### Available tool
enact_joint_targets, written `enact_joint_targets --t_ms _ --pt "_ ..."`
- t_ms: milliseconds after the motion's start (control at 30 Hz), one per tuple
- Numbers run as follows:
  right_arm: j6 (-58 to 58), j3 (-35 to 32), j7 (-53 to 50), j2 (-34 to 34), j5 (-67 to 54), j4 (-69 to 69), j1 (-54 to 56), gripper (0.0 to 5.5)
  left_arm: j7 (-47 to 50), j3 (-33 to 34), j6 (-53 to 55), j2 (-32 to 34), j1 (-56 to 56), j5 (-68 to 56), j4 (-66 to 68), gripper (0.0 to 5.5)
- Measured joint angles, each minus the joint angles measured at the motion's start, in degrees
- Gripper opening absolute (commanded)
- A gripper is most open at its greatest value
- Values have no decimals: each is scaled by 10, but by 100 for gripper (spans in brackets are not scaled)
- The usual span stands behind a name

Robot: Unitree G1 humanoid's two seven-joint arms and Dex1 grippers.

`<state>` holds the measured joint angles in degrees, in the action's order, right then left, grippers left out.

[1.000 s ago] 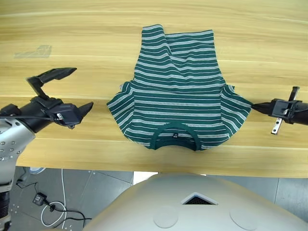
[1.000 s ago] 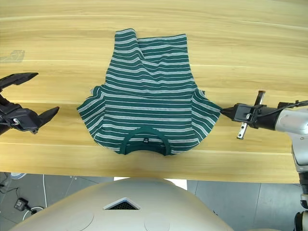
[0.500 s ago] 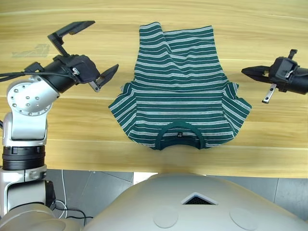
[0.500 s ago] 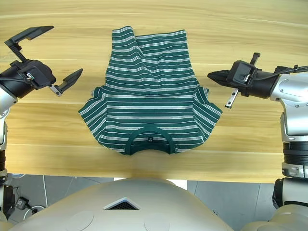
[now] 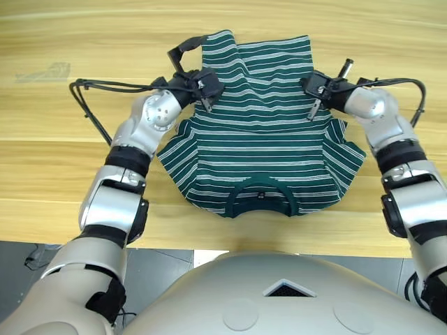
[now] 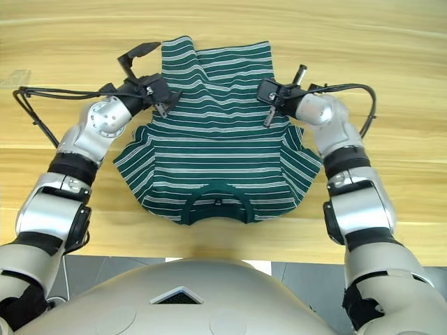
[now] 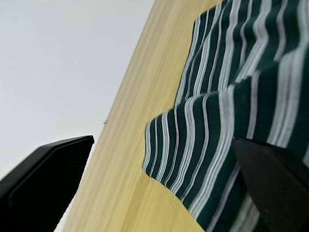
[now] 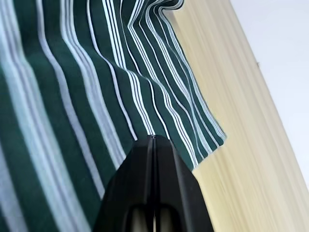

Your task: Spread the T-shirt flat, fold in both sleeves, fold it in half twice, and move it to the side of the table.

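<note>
A broad table (image 5: 70, 28) of pale, honey-coloured wood ran across the whole scene. Its long boards and grain lay side to side under soft, even light, and a faint greyish mark (image 5: 47, 73) showed on it toward the left. Below its near edge lay a dark grey floor (image 5: 14, 272), and beyond its far edge, in the wrist views, stood a plain whitish backdrop (image 7: 58, 58), too featureless to tell wall from ceiling.
</note>
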<state>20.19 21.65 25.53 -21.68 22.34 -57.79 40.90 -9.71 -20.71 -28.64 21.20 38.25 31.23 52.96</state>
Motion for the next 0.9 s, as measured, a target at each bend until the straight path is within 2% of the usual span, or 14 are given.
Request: enact_joint_targets --t_ms 133,233,633,900 --pt "-14 30 -72 41 45 -115 57 2 46 -17 10 -11 59 23 133 531" --pt "-19 34 -97 47 59 -148 73 2 67 -21 8 -11 71 24 172 531" --pt "1 8 -91 -7 48 -151 45 2 81 -27 -39 25 51 14 183 531" --pt "102 -59 -118 -11 -14 -118 -21 2 155 -23 -100 14 2 5 126 531"
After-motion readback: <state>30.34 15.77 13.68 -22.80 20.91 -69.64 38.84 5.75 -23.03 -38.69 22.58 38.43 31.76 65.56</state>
